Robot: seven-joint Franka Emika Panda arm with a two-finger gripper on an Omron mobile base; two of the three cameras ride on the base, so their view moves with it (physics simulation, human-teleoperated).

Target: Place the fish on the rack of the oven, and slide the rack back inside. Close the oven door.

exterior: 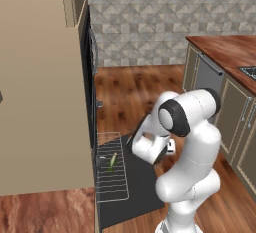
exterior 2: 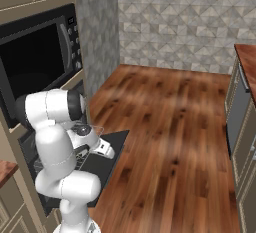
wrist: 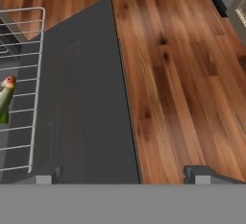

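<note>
Fish [exterior: 113,160]: one, small and slender, green with a reddish head end in the hand view. It lies flat on the wires, near the middle of the rack, nothing holding it. Judged light, soft and probably slick; it needs no further handling if it stays put, though a jolt could shift it between wires.
Rack [exterior: 111,169]: one, a thin pale wire grid, pulled out of the oven and lying over the lowered door. Judged stiff, light and free-sliding. Best hold or push point is the outer front bar [wrist: 37,88], taken near its middle so the grid runs in straight and does not skew.
Oven door [wrist: 89,107]: one, a flat dark panel, fully open and lying level. Judged rigid and the heaviest item here, hinged at the oven side. Best lifted from under its free outer edge, the edge nearest the wood floor [wrist: 182,74].
Oven [exterior 2: 35,62]: one, black front in a beige cabinet, cavity open.
Gripper [wrist: 122,175]: one, jaws spread wide and empty. It hangs above the door's free edge, apart from the rack and well clear of the fish.
Stage, as judged: fish is placed; rack not yet pushed in; door not yet shut.
Risk, as judged: a hard shove could roll the fish off the wires.
</note>
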